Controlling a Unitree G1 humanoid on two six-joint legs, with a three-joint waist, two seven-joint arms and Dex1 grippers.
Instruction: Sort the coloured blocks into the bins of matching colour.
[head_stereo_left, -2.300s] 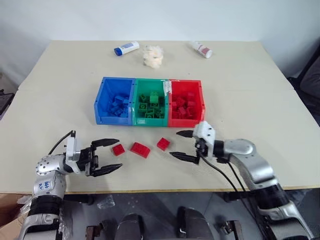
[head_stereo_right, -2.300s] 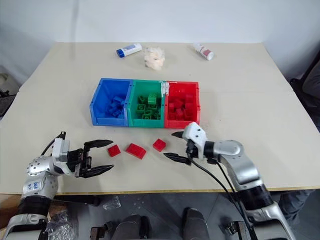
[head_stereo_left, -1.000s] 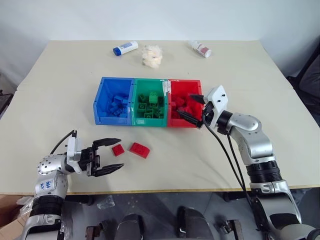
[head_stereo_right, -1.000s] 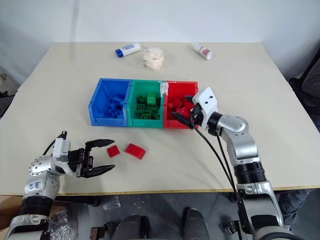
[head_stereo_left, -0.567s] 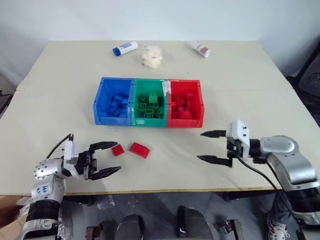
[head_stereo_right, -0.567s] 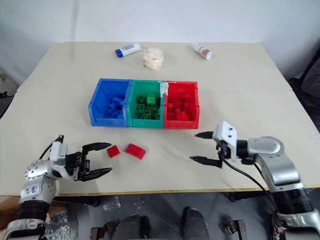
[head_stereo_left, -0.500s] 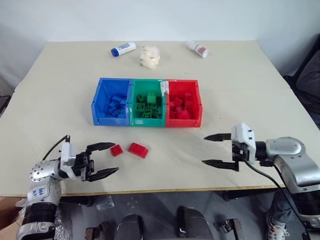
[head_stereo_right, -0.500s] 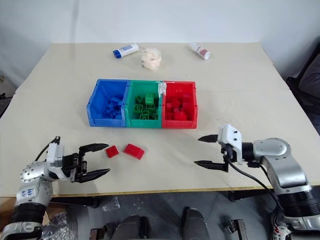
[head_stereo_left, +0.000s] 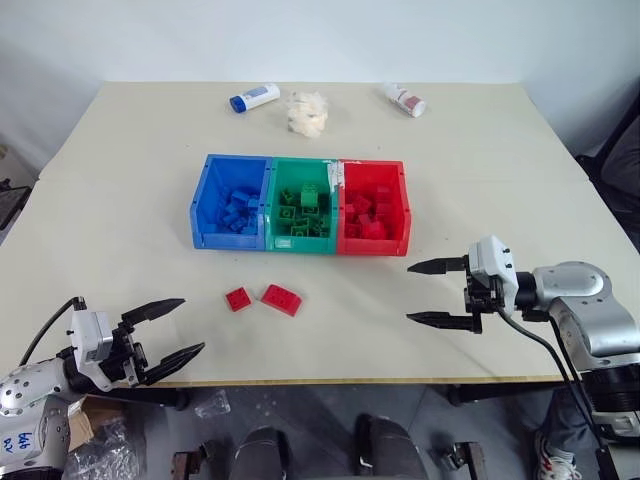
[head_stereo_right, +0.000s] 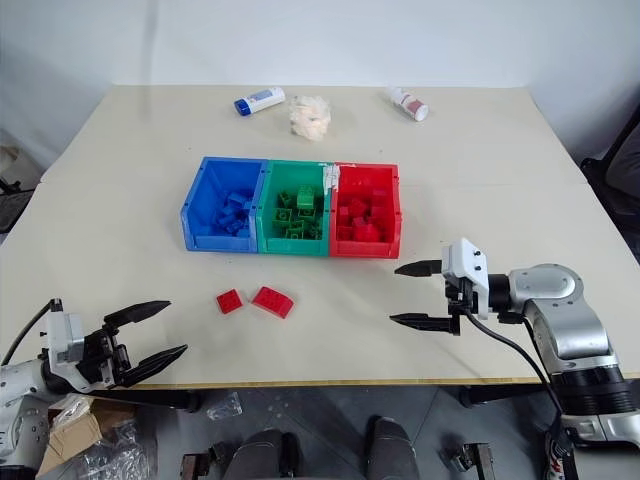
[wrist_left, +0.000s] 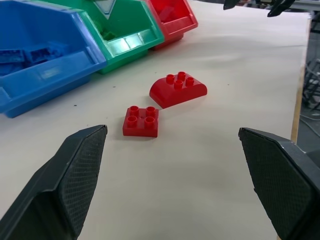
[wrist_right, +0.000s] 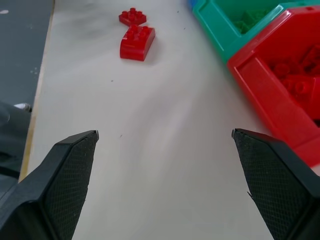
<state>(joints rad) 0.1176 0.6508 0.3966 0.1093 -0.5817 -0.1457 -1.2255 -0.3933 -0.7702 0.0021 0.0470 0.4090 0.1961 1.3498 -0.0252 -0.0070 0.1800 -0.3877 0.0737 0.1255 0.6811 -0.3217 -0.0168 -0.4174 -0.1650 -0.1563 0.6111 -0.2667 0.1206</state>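
Red studded plastic remains outside the bins in two pieces: a small square brick (wrist_left: 141, 121) and a wider, curved brick (wrist_left: 178, 89), lying just beside each other on the beige table (head_stereo_left: 120, 200). Both lie ahead of the left gripper's (head_stereo_left: 160, 327) spread fingers, between their tips and the bins, so an approach along the finger axis looks workable; nothing is held between them. The right gripper (head_stereo_left: 438, 292) hangs over bare table with its fingers wide apart and empty, pointing across toward the same two bricks, which lie well beyond its tips. The red bin (head_stereo_left: 401, 195) stands just off one right finger and already holds a heap of red bricks, so it is judged the destination for the last two. The green bin (head_stereo_left: 272, 190) and blue bin (head_stereo_left: 202, 195) adjoin it in a row, each stocked in its own colour. Two white bottles (head_stereo_left: 254, 97) lie far beyond the bins; their label print cannot be read.
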